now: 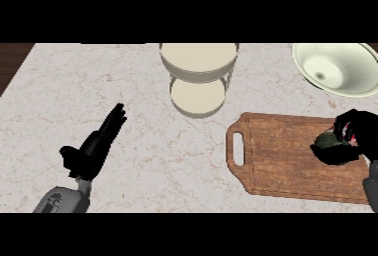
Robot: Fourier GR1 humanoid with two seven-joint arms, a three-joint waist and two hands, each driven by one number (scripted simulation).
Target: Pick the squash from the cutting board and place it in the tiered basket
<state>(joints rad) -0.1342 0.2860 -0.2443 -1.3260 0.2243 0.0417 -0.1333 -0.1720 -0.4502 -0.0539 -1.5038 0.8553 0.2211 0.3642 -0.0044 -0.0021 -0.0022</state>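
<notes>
Your right hand (354, 131) sits at the view's right edge, fingers curled round the squash (330, 145), a dark green lump mostly hidden under the hand. Squash is over the right end of the wooden cutting board (284, 160); can't tell whether it rests on the board or is off it. Board has a slot handle on its left end and lies on the pale marbled worktop (111, 80). Behind the board, at top right, a cream bowl (336, 67). At top centre, the tiered basket (198, 75): two round cream tiers, upper one wider, well apart from the squash. Your left hand (100, 142) is at lower left over bare worktop, fingers straight and together, pointing up-right, holding nothing.
</notes>
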